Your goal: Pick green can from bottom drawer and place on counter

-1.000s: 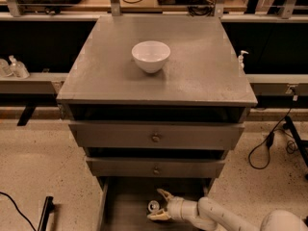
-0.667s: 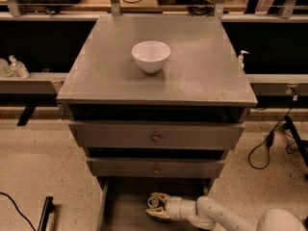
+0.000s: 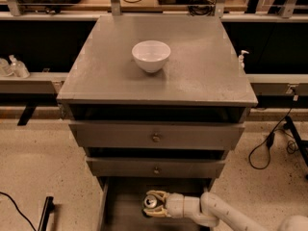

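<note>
Gripper (image 3: pixel 155 204): inside bottom drawer (image 3: pixel 120 207), fingers either side of can (image 3: pixel 150 201), apparently clamped on it; bowl (image 3: pixel 151 56) on counter (image 3: pixel 202 76)

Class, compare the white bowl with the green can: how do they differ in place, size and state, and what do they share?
Place: the white bowl sits on the counter; the green can is in the open bottom drawer. Size: the bowl is wider than the can. State: the bowl stands free; the can is held between the fingers of the gripper, reaching into the drawer. Both stand upright.
</note>
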You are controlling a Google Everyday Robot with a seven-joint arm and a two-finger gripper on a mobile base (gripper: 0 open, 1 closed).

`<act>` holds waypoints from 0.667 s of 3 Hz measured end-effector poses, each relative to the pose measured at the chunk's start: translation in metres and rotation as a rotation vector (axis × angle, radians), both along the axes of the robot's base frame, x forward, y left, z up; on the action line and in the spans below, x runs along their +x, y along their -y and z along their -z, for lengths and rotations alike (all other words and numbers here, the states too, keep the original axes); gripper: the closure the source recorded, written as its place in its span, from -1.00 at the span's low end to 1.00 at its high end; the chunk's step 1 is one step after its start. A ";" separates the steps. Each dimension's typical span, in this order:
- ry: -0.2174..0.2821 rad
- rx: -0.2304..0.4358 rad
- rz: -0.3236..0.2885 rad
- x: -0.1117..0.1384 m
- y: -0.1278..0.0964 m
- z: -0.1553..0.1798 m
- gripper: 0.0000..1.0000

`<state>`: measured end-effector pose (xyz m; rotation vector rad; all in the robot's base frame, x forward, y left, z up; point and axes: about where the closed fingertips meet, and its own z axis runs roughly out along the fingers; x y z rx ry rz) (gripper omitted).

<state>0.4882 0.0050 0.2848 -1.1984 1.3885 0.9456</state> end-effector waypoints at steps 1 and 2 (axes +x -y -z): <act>0.064 0.048 -0.009 -0.020 0.022 -0.074 1.00; 0.151 0.011 0.025 -0.038 0.045 -0.151 1.00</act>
